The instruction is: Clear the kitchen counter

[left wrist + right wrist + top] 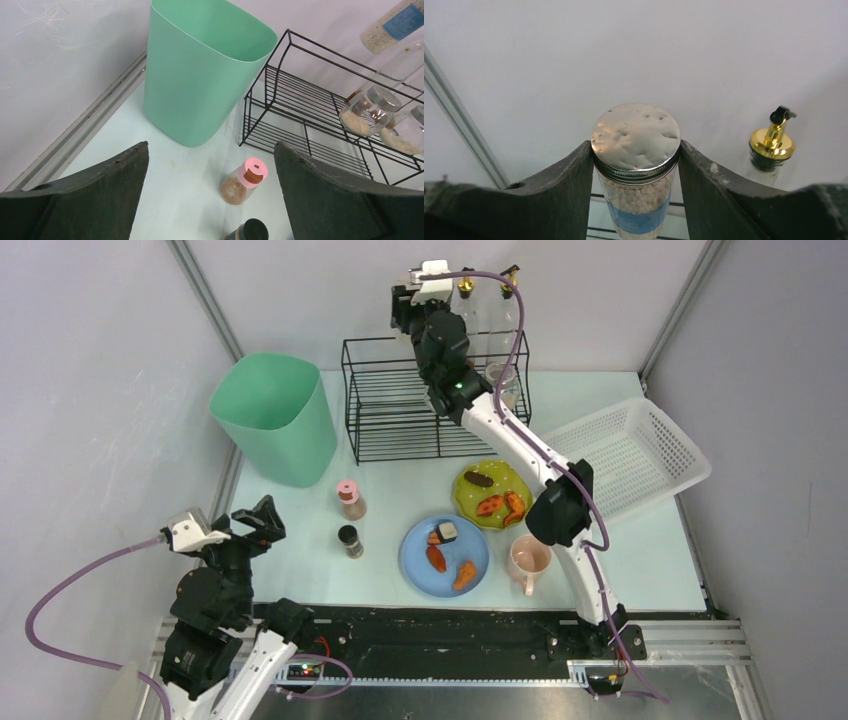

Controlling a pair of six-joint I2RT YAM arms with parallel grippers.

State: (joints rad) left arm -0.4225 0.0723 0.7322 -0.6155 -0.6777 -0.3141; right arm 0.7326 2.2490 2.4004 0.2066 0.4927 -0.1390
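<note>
While the pale table (640,550) spreads ahead of both arms, one green bin (275,420), one wire rack (400,415) and one white basket (630,455) stand ready as likely destinations. Two plates (445,555) hold scraps. The right pincer (635,150) clamps one jar (638,210) above the rack, probably for shelving. The left pincer (211,145) gapes wide towards two shakers (243,182).
</note>
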